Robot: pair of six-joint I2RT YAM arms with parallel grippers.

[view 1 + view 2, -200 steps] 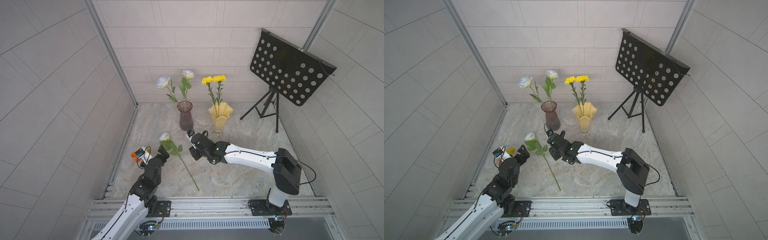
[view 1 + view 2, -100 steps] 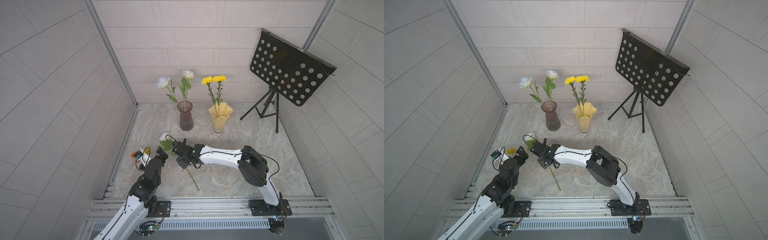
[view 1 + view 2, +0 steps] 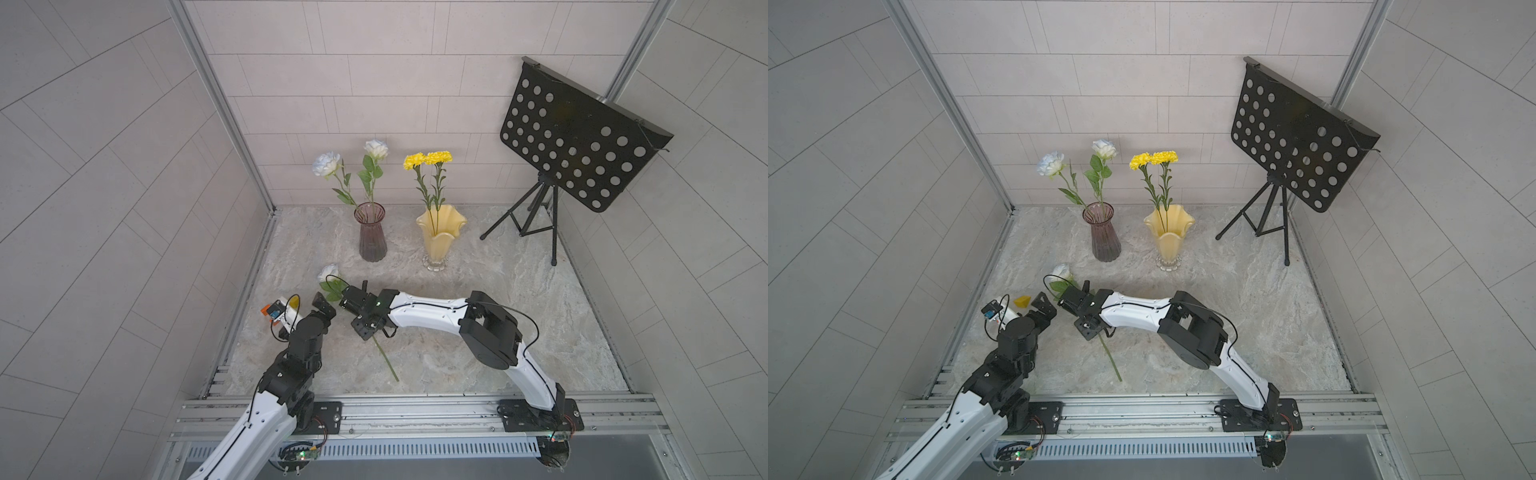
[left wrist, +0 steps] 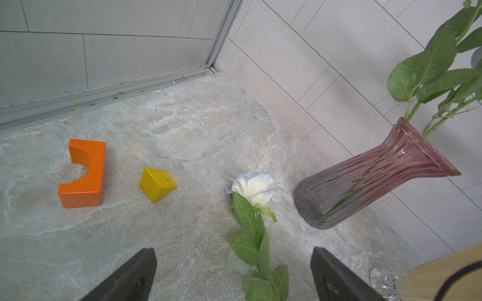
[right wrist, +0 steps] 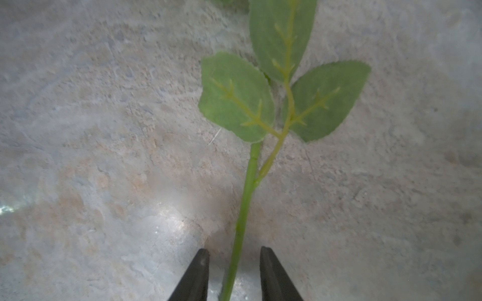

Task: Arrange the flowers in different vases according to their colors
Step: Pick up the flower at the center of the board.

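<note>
One white rose point(image 3: 329, 272) point(image 3: 1061, 272) point(image 4: 257, 186) lies flat on the stone floor, its stem point(image 5: 247, 187) running toward the front. My right gripper point(image 5: 234, 252) point(image 3: 353, 301) is down over that stem, a jaw on each side with a gap on both, so it is open and not gripping. My left gripper point(image 4: 233, 252) point(image 3: 322, 305) hangs wide open just left of the rose's leaves. Two white roses point(image 3: 327, 164) stand in the purple ribbed vase point(image 3: 371, 235) point(image 4: 365, 179). Two yellow blooms point(image 3: 428, 158) stand in the pale yellow vase point(image 3: 440, 232).
A black perforated music stand point(image 3: 577, 141) on a tripod fills the back right corner. An orange arch block point(image 4: 83, 174) and a yellow wedge block point(image 4: 157, 183) point(image 3: 1022, 300) lie by the left wall. Tiled walls close in the left, back and right.
My right arm swung left from in front of the vases and dropped over the lying rose's stem, and its jaws have narrowed. The left arm has barely moved.
</note>
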